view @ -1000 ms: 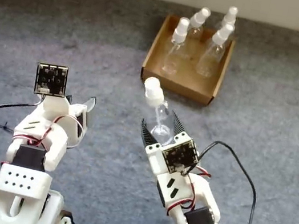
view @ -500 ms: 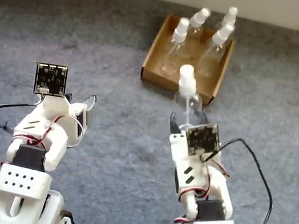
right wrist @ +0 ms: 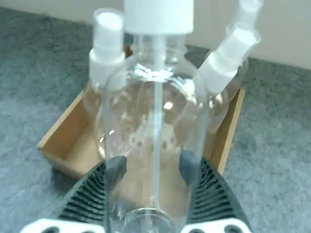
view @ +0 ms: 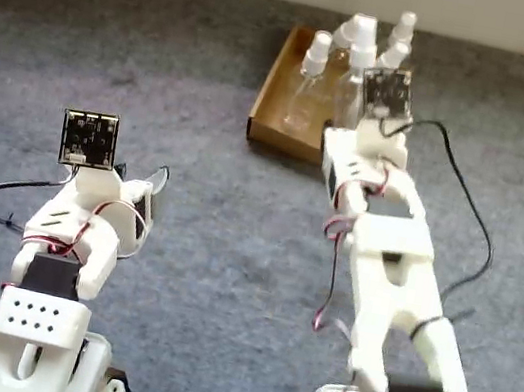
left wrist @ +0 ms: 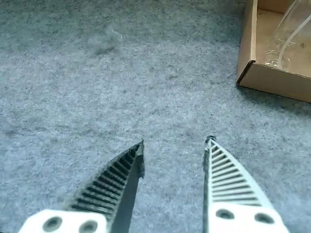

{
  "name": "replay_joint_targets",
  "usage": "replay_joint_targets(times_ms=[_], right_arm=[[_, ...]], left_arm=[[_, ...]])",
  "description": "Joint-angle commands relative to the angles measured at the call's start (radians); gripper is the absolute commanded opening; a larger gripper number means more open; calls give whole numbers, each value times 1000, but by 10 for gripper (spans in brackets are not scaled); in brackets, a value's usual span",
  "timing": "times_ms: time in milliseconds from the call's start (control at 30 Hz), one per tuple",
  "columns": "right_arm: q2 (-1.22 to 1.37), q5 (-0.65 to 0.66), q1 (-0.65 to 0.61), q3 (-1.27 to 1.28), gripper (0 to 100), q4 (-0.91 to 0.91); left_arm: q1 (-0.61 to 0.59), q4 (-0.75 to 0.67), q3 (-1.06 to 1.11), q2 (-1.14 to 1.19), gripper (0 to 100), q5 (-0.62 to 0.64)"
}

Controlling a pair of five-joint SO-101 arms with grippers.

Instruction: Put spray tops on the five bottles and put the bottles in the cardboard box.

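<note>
Grey, felt-like covering lines the counter [view: 197, 276] where two white robot arms work side by side. The right arm [view: 385, 248] stretches out toward the far edge, and its jaws pinch a clear bottle [right wrist: 155, 136] by the lower body, one dark ribbed jaw on each side. The bottle stands upright in that grip and carries a white spray top [right wrist: 158, 14], with a thin dip tube running down its middle. It is held at the near side of the cardboard box [view: 276, 107]; whether its base touches the box floor cannot be told.

Several other capped bottles stand inside the box just behind it, one [right wrist: 104, 73] to one side and a tilted one [right wrist: 226, 63] to the other. In the high view their white tops cluster close together above the box's far wall.

The left arm [view: 84, 226] sits well apart from the box, over bare counter. Its jaws are spread and hold nothing. From the left wrist, a corner of the box [left wrist: 272, 80] shows beyond the jaws' tips.
</note>
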Motion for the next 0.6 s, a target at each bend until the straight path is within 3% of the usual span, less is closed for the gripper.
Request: replay_joint_targets(times_ms=[0, 233, 567], right_arm=[[105, -11, 16, -147, 5, -220], [298, -11, 18, 28, 5, -760], [550, -91, 42, -5, 5, -926]], left_arm=[[-5, -23, -7, -12, 189, -11], [-5, -23, -5, -12, 189, -11], [-5, -23, -5, -12, 189, -11]])
